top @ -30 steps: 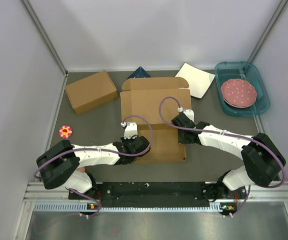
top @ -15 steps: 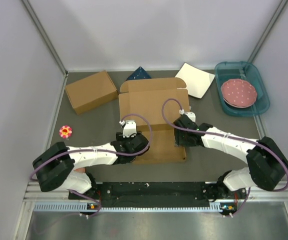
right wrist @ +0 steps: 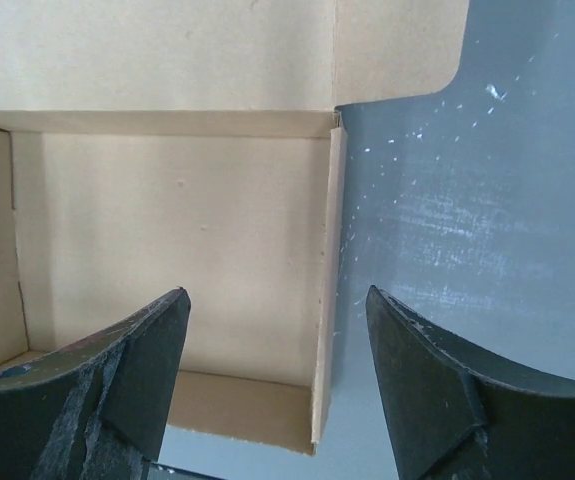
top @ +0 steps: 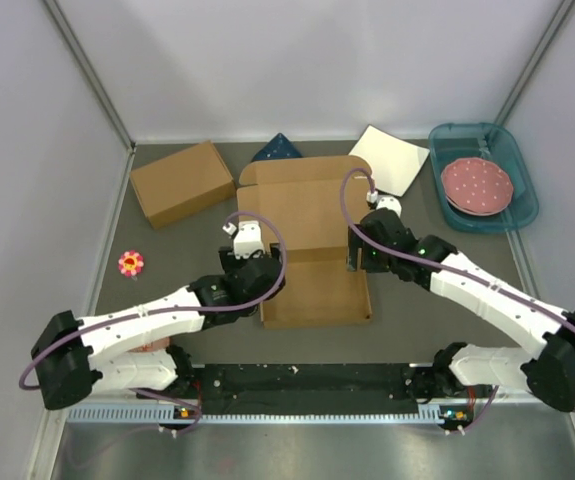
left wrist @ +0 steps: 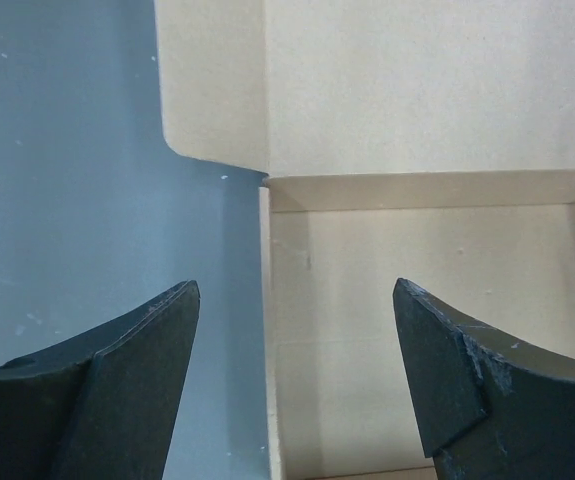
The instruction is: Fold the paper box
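The paper box [top: 307, 205] lies mid-table as a shallow brown tray with its lid flat behind it. My left gripper [top: 257, 272] hovers open over the tray's left wall [left wrist: 267, 330]. In the left wrist view that thin wall stands upright between the dark fingertips [left wrist: 157, 350] and touches neither. My right gripper [top: 361, 258] is open above the right wall [right wrist: 329, 300], which runs between its fingertips [right wrist: 417, 360] with free space on both sides. The tray floor [right wrist: 167, 220] and the lid's rounded ear flap [right wrist: 397, 50] show below.
A deeper brown cardboard box [top: 182, 182] sits at the back left. A dark blue triangular piece [top: 277, 148] and a white square plate [top: 390, 160] lie behind the lid. A teal bin [top: 512, 160] holds a pink plate [top: 477, 185]. A small flower toy [top: 131, 263] lies at the left.
Both grippers went from shut to open, let go of the box's side walls and lifted. Both arms reached farther toward the back. The box shifted slightly left.
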`<state>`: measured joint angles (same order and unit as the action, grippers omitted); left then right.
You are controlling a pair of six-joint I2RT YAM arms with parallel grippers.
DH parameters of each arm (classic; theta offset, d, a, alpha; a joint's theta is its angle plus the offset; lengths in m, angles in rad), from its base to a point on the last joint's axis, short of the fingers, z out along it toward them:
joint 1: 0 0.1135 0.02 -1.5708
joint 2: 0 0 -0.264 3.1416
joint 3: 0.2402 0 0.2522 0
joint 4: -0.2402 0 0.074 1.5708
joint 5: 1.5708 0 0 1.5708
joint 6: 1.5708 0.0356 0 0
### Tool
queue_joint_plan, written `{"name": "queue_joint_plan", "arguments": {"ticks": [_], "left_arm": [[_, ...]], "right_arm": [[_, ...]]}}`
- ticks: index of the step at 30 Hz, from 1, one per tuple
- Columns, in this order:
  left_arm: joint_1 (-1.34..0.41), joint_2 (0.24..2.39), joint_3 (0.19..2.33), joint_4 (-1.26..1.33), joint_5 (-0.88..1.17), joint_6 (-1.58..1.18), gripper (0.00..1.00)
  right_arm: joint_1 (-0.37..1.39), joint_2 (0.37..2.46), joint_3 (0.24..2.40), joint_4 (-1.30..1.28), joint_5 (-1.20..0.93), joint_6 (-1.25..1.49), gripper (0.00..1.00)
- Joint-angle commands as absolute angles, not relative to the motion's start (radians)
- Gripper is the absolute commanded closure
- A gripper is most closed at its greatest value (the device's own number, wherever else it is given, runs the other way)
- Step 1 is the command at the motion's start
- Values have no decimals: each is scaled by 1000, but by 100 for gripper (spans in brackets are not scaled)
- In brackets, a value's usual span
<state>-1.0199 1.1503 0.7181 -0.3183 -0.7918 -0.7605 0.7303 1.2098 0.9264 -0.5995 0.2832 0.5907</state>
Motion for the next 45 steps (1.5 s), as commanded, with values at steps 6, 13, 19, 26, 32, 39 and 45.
{"name": "queue_joint_plan", "arguments": {"ticks": [6,13,19,26,32,39,45], "left_arm": [[-967,864,700,-395,-932,-634,19],[-418,933,756,-505,-696,-736,19],[-149,1095,886,-613,-650,-860,18],[60,1288,1072,-692,-626,-954,19],[300,1379,986,-491,-336,-836,20],[408,1503,973,-476,-359,-788,18],[428,1640,1009,-480,-413,-770,16]], "right_arm": [[736,1016,1020,-650,299,477,28],[738,979,1005,-635,245,423,29],[736,928,910,-542,193,428,29],[736,934,864,-476,89,448,30],[736,899,818,-436,52,463,30],[736,890,781,-403,61,462,30],[738,903,756,-370,23,491,32]]}}
